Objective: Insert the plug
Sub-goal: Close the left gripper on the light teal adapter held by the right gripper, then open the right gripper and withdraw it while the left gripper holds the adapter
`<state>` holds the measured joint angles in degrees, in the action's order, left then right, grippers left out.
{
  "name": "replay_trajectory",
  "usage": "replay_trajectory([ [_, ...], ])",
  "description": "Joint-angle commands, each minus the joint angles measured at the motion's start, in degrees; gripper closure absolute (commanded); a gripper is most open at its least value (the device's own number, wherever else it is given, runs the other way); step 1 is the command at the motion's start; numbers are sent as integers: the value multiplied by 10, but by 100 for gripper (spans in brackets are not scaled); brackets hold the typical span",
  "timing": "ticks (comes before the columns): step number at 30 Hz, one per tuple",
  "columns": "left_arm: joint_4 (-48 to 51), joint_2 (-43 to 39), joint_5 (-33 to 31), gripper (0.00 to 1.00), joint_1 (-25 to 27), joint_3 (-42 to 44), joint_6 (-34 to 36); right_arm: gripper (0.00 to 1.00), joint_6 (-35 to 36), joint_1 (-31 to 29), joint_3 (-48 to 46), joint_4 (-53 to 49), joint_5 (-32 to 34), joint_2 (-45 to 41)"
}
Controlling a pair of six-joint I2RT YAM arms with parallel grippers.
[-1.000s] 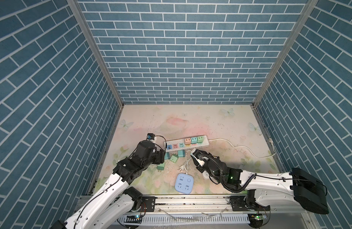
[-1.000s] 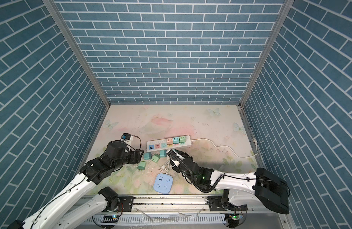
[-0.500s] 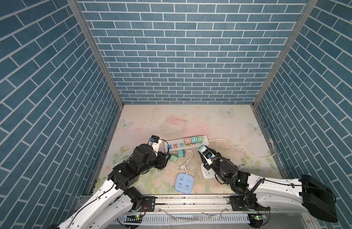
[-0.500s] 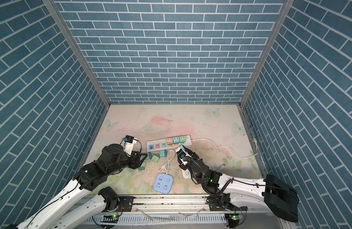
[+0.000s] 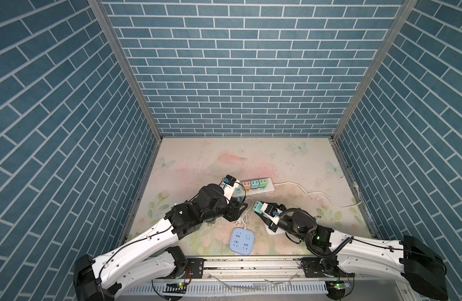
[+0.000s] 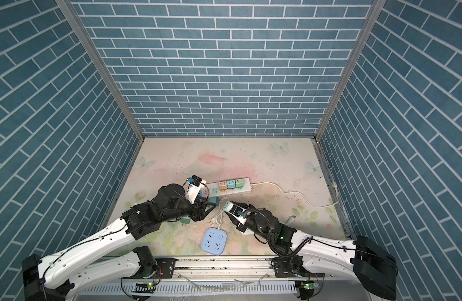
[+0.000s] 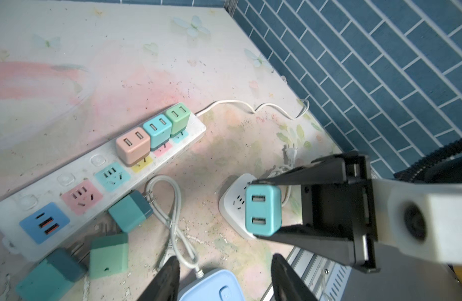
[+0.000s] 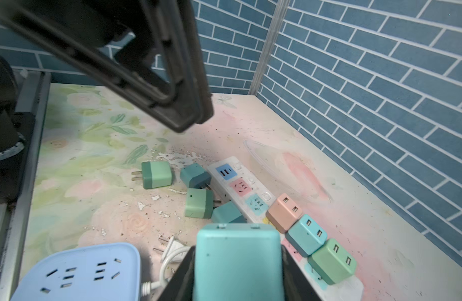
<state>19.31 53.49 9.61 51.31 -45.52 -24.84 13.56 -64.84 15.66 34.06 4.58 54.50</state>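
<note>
Gripping the teal plug by its flat sides, the right jaws hold it aloft near the power strip — rigid, light, smooth (slip-prone, I judge); left jaws gape empty, nearer the strip.
</note>
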Motion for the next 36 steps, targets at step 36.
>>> replay_trajectory([
  [36, -75, 77, 71, 66, 40, -15, 1, 100, 52, 0, 55, 106, -75, 54],
])
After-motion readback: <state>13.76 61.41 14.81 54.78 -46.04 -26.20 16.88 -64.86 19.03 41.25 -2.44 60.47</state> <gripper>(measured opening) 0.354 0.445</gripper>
